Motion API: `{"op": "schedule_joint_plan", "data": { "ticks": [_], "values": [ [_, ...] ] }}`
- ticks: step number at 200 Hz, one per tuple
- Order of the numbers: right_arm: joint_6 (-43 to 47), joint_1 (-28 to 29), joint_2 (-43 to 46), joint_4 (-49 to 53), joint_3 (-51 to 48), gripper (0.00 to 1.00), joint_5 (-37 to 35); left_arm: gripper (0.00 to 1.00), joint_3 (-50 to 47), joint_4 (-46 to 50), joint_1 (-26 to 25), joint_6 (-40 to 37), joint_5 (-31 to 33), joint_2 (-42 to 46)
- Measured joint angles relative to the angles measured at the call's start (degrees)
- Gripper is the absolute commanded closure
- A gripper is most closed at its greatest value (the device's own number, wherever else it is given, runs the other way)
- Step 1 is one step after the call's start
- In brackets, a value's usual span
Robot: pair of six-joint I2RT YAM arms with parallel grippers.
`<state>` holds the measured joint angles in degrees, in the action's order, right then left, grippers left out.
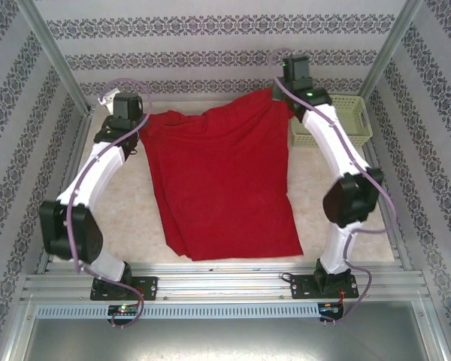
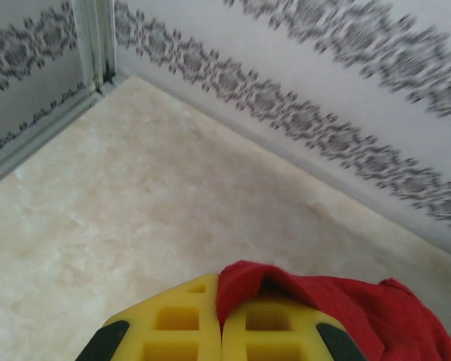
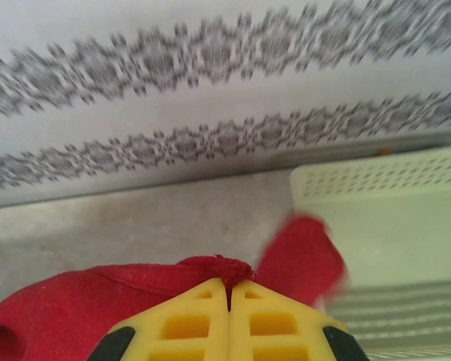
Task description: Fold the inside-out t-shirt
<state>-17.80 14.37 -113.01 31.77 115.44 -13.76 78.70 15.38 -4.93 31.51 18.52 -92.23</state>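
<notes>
The plain bright red cloth t-shirt (image 1: 222, 180) is spread over the middle of the pale marbled bench (image 1: 128, 218). Its near hem lies flat close to the arm bases, and its far edge is drawn out toward both far corners. The far left corner of the t-shirt is clamped between the yellow left fingers (image 2: 199, 301), which are pressed together on a fold of red cloth well above the bench. The far right corner is pinched between the yellow right fingers (image 3: 203, 301), likewise closed on the cloth, close to the back wall (image 1: 210, 45). Between the two held corners the far edge sags. A pale green plastic lattice basket (image 1: 346, 113) stands at the far right of the bench, just beside the held right corner. In the right wrist view a blurred flap of red cloth is seen in front of the basket wall.
</notes>
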Motion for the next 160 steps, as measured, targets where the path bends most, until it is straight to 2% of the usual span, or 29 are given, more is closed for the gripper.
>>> {"op": "schedule_joint_plan", "data": {
  "ticks": [31,58,75,89,99,107,137,160],
  "values": [
    [-1.8,0.0,-18.5,1.6,16.0,1.0,0.8,1.0,2.1,-3.7,2.9,0.3,-5.5,-13.9],
    [-3.0,-0.1,-33.7,5.8,35.6,0.74,0.9,0.97,8.7,-3.5,5.0,0.4,-9.8,-24.3],
    [-3.1,-0.4,-38.1,7.2,41.8,0.58,1.3,0.95,15.7,-2.5,6.3,0.3,-12.0,-29.5],
    [-3.7,-1.1,-38.3,7.8,42.1,0.42,1.6,0.86,21.3,-1.7,7.1,0.3,-13.8,-32.6],
    [-4.6,-1.6,-37.9,7.6,41.9,0.37,1.9,0.66,25.3,-0.5,7.7,-0.3,-14.9,-34.2],
    [-4.5,-2.1,-37.2,7.5,41.0,0.36,2.2,0.55,28.4,0.8,8.1,-0.4,-15.6,-35.3],
    [-4.3,-3.1,-31.1,8.4,32.7,0.33,2.5,0.37,38.3,8.9,8.7,-1.1,-17.2,-37.3],
    [-4.5,-2.7,-22.3,9.0,20.9,0.31,3.4,0.29,35.1,12.9,8.3,-1.1,-17.3,-33.3]
  ]
}}
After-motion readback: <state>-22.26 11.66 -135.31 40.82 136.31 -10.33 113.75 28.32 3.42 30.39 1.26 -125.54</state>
